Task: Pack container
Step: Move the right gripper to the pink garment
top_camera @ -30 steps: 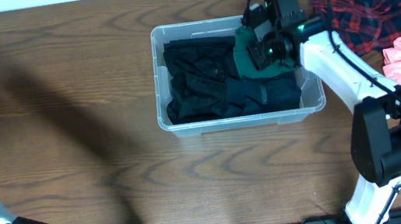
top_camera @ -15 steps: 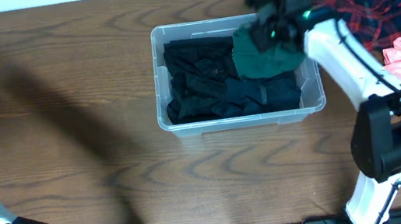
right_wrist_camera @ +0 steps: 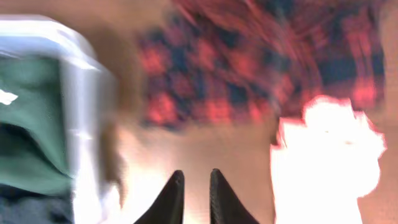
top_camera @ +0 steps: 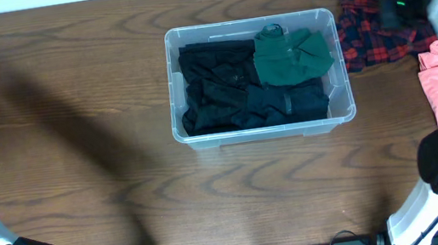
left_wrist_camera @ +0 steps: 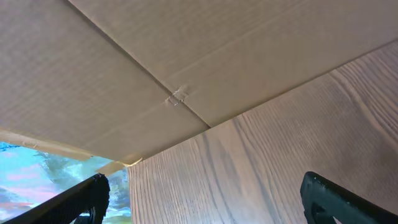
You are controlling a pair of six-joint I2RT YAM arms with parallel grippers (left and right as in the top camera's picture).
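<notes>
Midway along the surface (top_camera: 72, 117), the container (top_camera: 265, 132) holds dark clothes (top_camera: 223, 87) and a green garment (top_camera: 291, 56); right of it, a plaid garment (top_camera: 369, 28) and a pink garment (top_camera: 434, 79) lie unpacked. The right gripper (right_wrist_camera: 194, 177) hangs barely parted, empty; the left gripper (left_wrist_camera: 205, 186) gapes wide.

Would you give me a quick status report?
Left gripper open, empty. Right gripper barely open, empty, near plaid cloth. Tub holds black clothes, green garment. Nothing blocking it.
</notes>
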